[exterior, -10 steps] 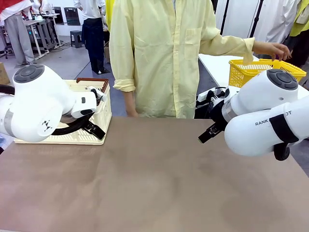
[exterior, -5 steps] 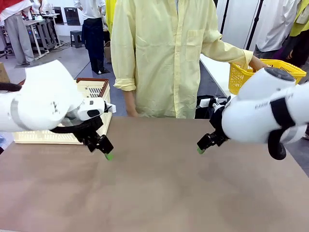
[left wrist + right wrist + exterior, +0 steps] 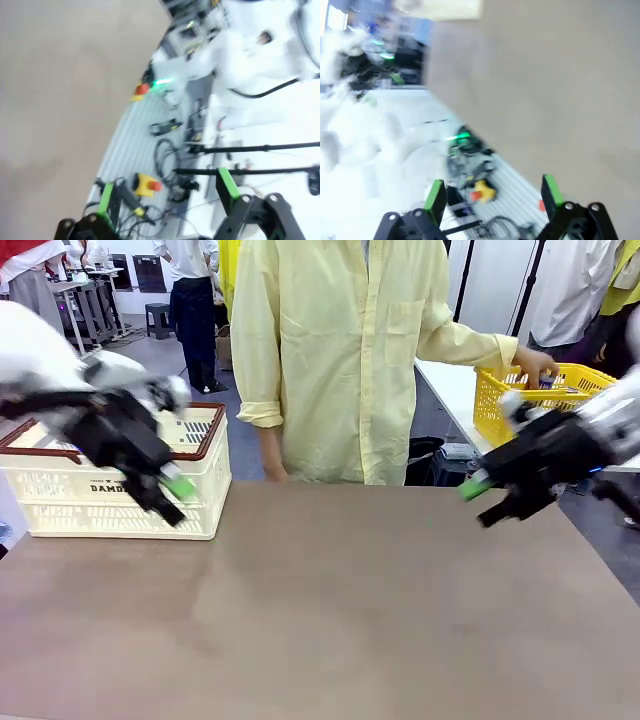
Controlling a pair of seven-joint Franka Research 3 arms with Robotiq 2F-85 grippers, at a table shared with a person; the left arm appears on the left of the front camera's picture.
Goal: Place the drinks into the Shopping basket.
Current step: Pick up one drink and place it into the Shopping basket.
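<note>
Tabletop [image 3: 330,610]: matte grey-brown, smooth, faintly mottled. Cream-white rectangular plastic Shopping basket [image 3: 60,475] sits at its far left corner; slotted walls, dark brown rim; dark print on the front reads "DAMD", the rest hidden behind the left gripper [image 3: 172,498]. That gripper, black with green pads and blurred, hangs in front of the basket's front wall; in the left wrist view its fingers [image 3: 106,199] stand apart with nothing between them. Right gripper [image 3: 482,503] hovers above the tabletop's far right edge; fingers [image 3: 435,199] spread wide, empty. Beyond it, a yellow mesh basket [image 3: 500,400] of open plastic lattice on a white surface; a person in a pale yellow button shirt [image 3: 340,350] has a hand [image 3: 535,363] at its rim.
</note>
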